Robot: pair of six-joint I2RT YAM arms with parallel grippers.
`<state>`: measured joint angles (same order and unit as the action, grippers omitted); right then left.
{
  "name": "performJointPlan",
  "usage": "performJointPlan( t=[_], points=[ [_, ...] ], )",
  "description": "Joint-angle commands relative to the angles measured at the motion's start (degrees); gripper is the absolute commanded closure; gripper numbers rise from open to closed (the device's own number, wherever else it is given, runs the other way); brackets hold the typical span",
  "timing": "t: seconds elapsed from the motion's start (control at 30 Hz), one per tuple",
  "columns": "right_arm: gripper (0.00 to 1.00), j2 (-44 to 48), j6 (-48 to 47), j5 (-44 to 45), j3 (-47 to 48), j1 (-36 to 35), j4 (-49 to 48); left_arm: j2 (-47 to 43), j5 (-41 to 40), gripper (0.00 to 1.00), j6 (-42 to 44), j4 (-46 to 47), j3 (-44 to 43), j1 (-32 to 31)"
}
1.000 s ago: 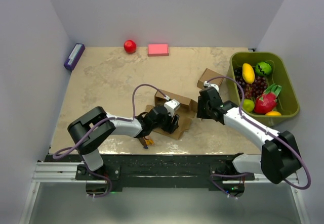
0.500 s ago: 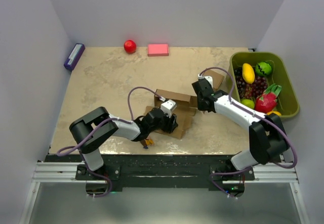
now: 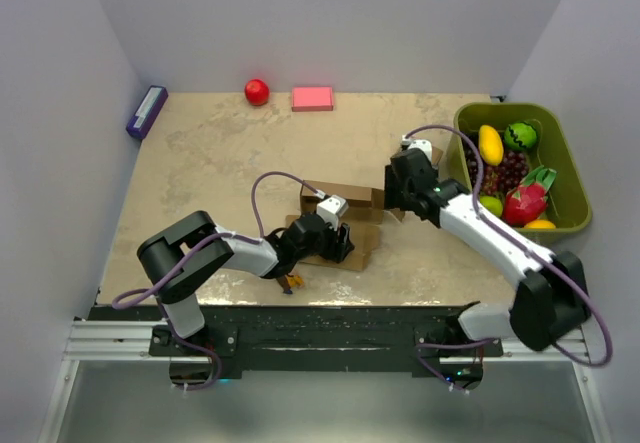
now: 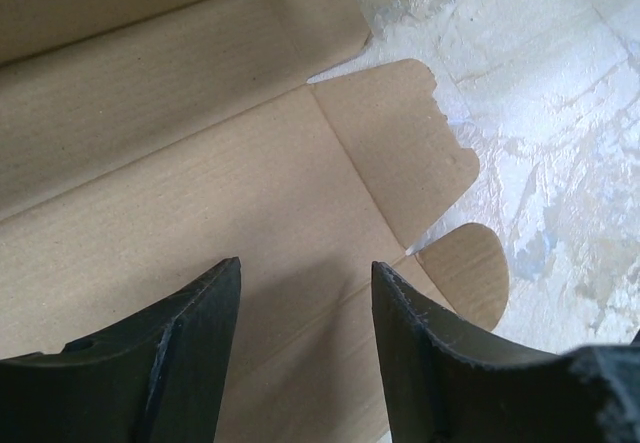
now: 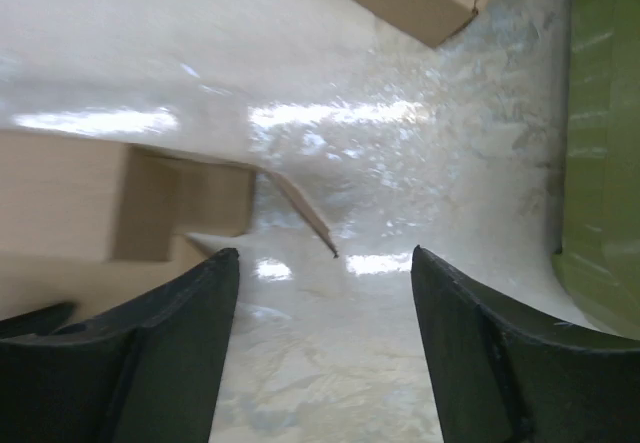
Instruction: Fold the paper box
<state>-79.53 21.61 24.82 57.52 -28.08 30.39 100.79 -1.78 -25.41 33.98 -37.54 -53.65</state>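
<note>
On the desk [image 3: 220, 153]: box [image 3: 352, 201] mid-front, back wall raised, rest lying flat.
Left pincer [image 4: 305, 266]: apart, over the flat sheet, gripping nothing.
Right pincer [image 5: 324, 254]: apart, beside the box's right end, empty.

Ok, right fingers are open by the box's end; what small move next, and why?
Probably ease the right fingers toward the loose end flap of the paper box and close on it: they are open and empty, the flap juts out ahead, and the left fingers hover over the flat panel.
</note>
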Motion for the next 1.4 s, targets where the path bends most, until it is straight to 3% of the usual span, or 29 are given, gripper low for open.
performJointPlan(
  t=[0.0, 0.17, 0.27, 0.33, 0.53, 0.93, 1.13, 1.27, 1.37],
  points=[
    [0.32, 13.77, 6.24, -12.2, -3.98, -0.4, -2.69, 0.46, 0.9, 0.4, -2.89, -8.75, 0.54, -0.23],
    [0.67, 16.34, 11.08, -17.87, -8.73, -4.87, -5.16, 0.54, 1.34, 0.4, -2.72, -8.93, -0.17, -0.23],
    [0.8, 13.27, 12.76, -19.1, -11.02, -7.42, -7.7, 0.72, 1.34, 0.39, -2.98, -8.49, 0.36, -0.23],
    [0.82, 11.6, 13.64, -21.11, -12.86, -8.31, -9.9, 0.63, 1.17, 0.39, -3.24, -8.4, 0.62, -0.23],
    [0.88, 4.83, 15.13, -23.24, -14.89, -9.63, -16.77, 0.02, 0.64, 0.4, -3.59, -8.14, 1.33, -0.23],
    [0.87, -4.92, 19.35, -10.59, -14.98, -9.72, -12.91, -0.51, 0.2, 0.39, -4.12, -7.08, 2.73, -0.23],
    [0.87, -8.71, 21.02, -9.35, -15.68, -9.72, -13.51, -0.68, 0.38, 0.4, -4.12, -6.91, 3.0, -0.23],
    [0.87, -8.46, 21.46, -11.37, -16.12, -9.63, -14.4, -0.6, 0.38, 0.39, -4.12, -6.73, 3.09, -0.23],
    [0.79, -5.22, 19.97, -11.46, -14.37, -9.63, -11.68, -0.6, 0.29, 0.39, -4.12, -6.82, 3.17, -0.23]
  ],
)
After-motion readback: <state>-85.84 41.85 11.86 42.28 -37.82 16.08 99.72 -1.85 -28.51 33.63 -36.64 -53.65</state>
